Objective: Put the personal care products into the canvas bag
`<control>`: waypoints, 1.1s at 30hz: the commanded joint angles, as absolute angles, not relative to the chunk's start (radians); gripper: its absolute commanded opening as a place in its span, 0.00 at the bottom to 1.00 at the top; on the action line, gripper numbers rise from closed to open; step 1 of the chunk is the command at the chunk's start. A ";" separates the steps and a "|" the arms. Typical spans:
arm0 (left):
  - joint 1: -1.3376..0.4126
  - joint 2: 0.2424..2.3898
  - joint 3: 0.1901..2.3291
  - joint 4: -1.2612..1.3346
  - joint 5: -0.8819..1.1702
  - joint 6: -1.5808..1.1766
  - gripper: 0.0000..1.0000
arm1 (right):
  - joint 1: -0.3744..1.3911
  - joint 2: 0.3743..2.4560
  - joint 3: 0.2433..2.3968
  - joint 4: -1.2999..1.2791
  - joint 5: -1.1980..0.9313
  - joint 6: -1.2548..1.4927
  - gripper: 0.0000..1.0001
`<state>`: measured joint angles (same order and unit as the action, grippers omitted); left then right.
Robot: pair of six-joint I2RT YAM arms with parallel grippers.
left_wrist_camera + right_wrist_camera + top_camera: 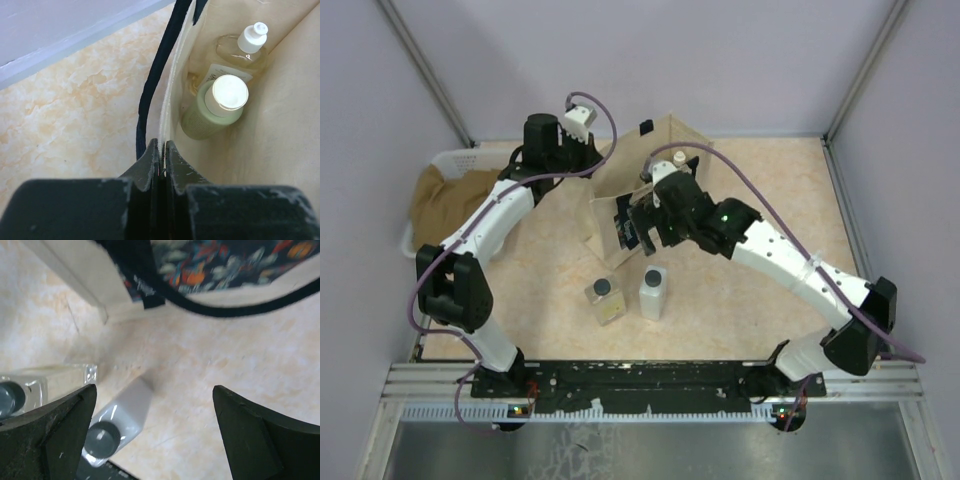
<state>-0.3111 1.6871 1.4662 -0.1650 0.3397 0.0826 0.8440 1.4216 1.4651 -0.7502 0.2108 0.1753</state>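
We see the left gripper (160,150) pinching the canvas bag (280,125) at its rim, amber bottle (240,50) and green bottle (207,117) inside — the right gripper (153,392) spread wide near the white bottle (122,412) and square bottle (55,380) outside.

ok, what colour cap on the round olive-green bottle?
Cream cap on the round olive-green bottle; best in the left wrist view.

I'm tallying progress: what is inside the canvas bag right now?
Two bottles: the olive-green bottle with cream cap and, beyond it, the amber bottle with white cap. The floor of the canvas bag around them is bare.
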 commanded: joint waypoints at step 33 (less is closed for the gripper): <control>-0.296 1.669 1.432 -0.106 0.374 0.079 0.00 | 1.026 1.438 1.239 -0.790 0.298 0.810 0.99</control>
<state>-0.3016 1.6867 1.4494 -0.1452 0.3527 0.0826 1.0012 1.4151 1.1984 -0.7563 0.2321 0.7868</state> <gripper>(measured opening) 0.073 0.992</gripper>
